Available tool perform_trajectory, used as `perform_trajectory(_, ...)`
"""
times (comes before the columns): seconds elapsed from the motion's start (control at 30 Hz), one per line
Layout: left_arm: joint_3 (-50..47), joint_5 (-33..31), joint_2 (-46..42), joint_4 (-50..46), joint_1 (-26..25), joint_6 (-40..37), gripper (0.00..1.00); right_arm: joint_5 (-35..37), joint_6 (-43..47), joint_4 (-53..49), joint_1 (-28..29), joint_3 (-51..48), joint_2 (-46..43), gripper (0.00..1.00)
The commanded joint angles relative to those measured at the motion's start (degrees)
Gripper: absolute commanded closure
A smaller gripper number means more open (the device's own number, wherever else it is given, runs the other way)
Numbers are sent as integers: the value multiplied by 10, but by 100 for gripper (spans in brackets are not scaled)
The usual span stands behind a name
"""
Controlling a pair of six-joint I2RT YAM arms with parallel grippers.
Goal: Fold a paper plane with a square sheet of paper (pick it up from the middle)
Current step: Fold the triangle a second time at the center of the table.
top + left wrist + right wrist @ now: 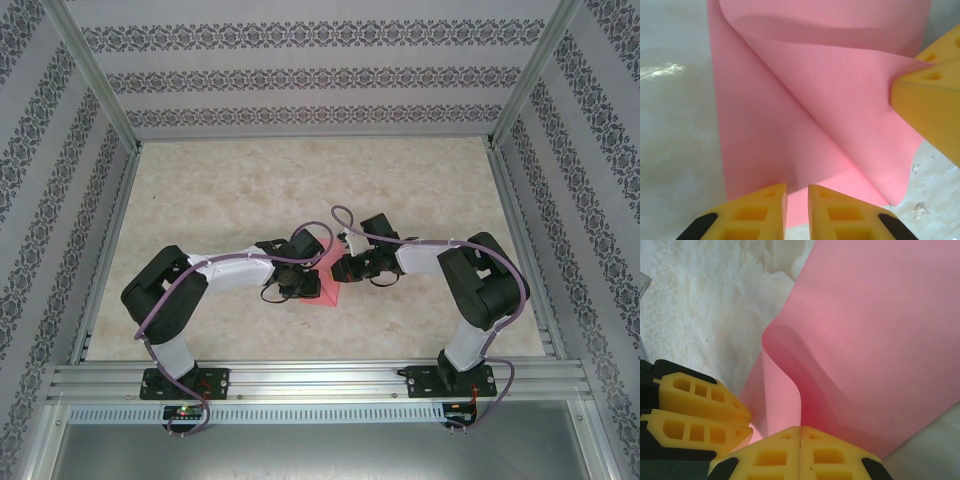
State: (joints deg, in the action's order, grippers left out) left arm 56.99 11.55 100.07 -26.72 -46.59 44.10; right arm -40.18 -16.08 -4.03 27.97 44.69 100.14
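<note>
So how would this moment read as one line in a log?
paper: pink, partly folded, on table | right gripper: shut, pinching paper, flap curled up | left gripper: jaws slightly apart at paper's edge

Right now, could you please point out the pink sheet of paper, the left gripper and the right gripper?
pink sheet of paper (pixel 815 115), left wrist view, on its folded flap.
left gripper (pixel 797 192), left wrist view, midway between its yellow fingertips.
right gripper (pixel 800 432), right wrist view, where its closed fingertips meet.

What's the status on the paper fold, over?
Right end effector shut on folded flap of pink paper. Left end effector nearly closed at its edge, grip unclear. Nothing in the way.
</note>
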Motion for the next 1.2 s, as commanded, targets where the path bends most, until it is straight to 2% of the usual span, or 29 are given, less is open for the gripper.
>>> perform_trajectory(0.0, -3, -16, -7, -13, -4, -14, 80, 4, 20, -5, -6, 20, 14, 95)
perform_trajectory(1.17, 5, -18, 7, -28, -4, -19, 82, 40, 24, -23, -1, 35, 50, 93)
